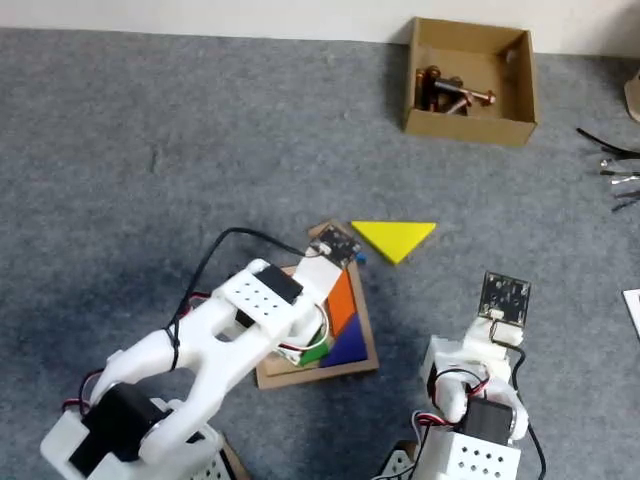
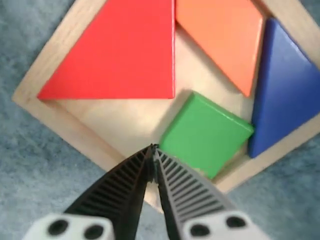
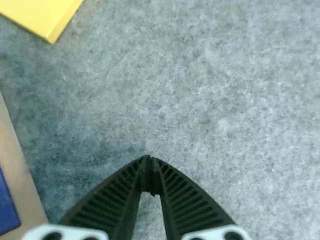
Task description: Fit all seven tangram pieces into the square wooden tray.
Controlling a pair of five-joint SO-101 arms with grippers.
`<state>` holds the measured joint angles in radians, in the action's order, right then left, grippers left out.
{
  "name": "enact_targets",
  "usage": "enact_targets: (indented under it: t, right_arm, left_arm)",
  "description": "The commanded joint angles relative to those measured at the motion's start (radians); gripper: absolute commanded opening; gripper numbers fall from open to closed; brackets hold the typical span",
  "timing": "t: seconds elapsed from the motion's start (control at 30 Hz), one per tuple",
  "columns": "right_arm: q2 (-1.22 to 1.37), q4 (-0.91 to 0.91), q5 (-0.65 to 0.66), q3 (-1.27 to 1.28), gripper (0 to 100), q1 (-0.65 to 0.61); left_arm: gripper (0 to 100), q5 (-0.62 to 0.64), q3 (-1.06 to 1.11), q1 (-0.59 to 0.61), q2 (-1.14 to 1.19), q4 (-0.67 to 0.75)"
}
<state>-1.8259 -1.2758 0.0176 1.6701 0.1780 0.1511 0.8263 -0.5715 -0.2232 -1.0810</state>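
The square wooden tray (image 2: 65, 127) holds a red triangle (image 2: 125, 55), an orange parallelogram (image 2: 225, 35), a blue triangle (image 2: 285, 85) and a green square (image 2: 205, 132). My left gripper (image 2: 152, 150) is shut, empty, its tips at the green square's corner over the tray's bare floor. In the high view the left arm (image 1: 240, 320) covers most of the tray (image 1: 365, 335). A yellow triangle (image 1: 393, 238) lies on the carpet just beyond the tray, and its corner (image 3: 42, 17) appears in the right wrist view. My right gripper (image 3: 149, 162) is shut over bare carpet, right of the tray.
A cardboard box (image 1: 470, 80) with copper-coloured metal parts stands at the back right. Cables (image 1: 615, 165) lie at the right edge. Grey carpet covers the table, with free room at the left and back.
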Motion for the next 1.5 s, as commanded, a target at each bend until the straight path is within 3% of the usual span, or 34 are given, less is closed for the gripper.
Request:
enact_targets:
  t: [0.0,0.27,0.53,0.67,0.87,1.0,1.2,1.47]
  right_arm:
    - [-0.012,0.027,-0.009,0.114,0.5,0.010]
    - [-0.012,0.027,-0.009,0.114,0.5,0.010]
    - [-0.012,0.027,-0.009,0.114,0.5,0.010]
    - [-0.012,0.027,-0.009,0.114,0.5,0.010]
    - [-0.012,0.027,-0.009,0.114,0.5,0.010]
    - [-0.012,0.027,-0.009,0.114,0.5,0.010]
    - [-0.012,0.027,-0.009,0.114,0.5,0.010]
    - [-0.012,0.027,-0.009,0.114,0.5,0.010]
  left_arm:
    - [1,0.006,-0.085,-0.027,-0.036,-0.051]
    - [1,0.006,-0.114,-0.031,-0.036,-0.089]
    - [1,0.006,-0.114,-0.156,-0.036,-0.087]
    - [1,0.006,-0.117,-0.156,-0.038,-0.087]
    - [1,0.000,-0.128,-0.140,-0.199,-0.118]
    - [1,-0.041,-0.120,-0.031,-0.346,-0.109]
    - [1,-0.302,-0.120,0.162,-0.407,-0.078]
    - [1,-0.315,-0.081,0.358,-0.403,0.097]
